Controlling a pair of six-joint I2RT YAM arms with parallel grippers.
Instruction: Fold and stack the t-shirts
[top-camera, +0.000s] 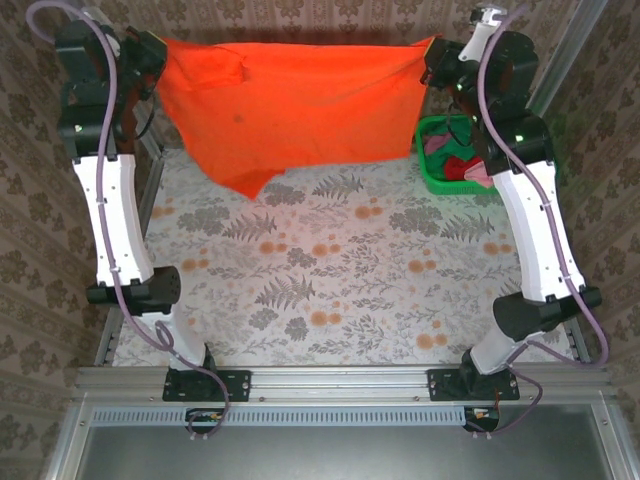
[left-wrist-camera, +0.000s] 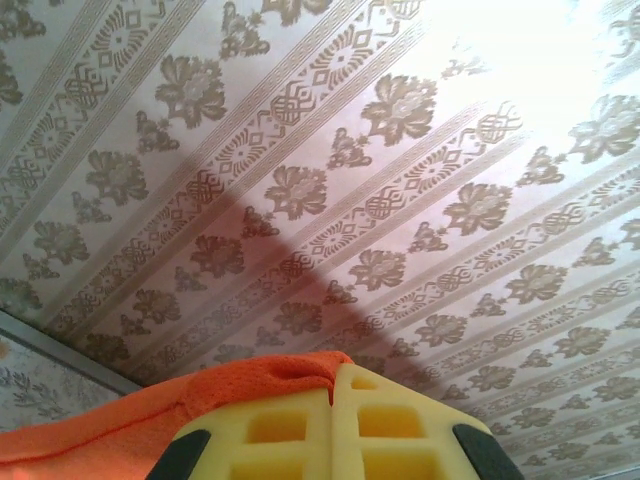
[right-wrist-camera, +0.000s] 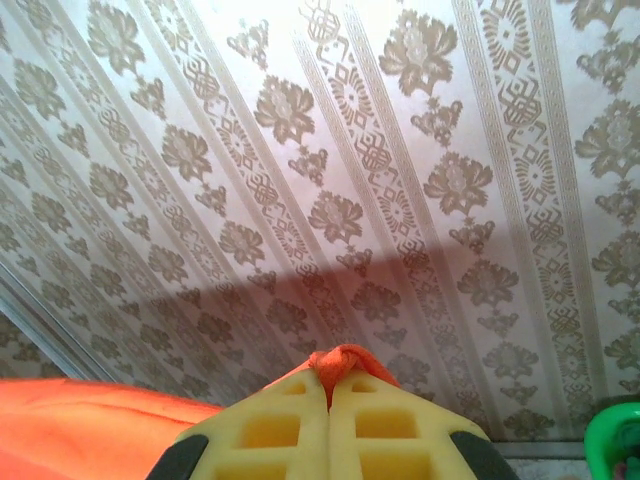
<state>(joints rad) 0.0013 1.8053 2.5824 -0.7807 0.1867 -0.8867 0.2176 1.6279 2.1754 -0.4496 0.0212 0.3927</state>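
Orange shirt (top-camera: 290, 100) hangs stretched across the upper frame, above the worktop (top-camera: 330, 290); left hand (top-camera: 152, 55) clamped on its upper left corner; right hand (top-camera: 432, 62) clamped on its upper right corner; basket (top-camera: 436, 182) at right holds pink and red cloth (top-camera: 462, 165).

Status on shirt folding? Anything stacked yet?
Done: nothing; no folded shirt or stack lies on the table. In hand: the orange t-shirt hangs spread in the air, with the left gripper and right gripper each shut on an upper corner. Left: lay it down and fold it, then do the pink shirt and red shirt in the green basket, and stack.
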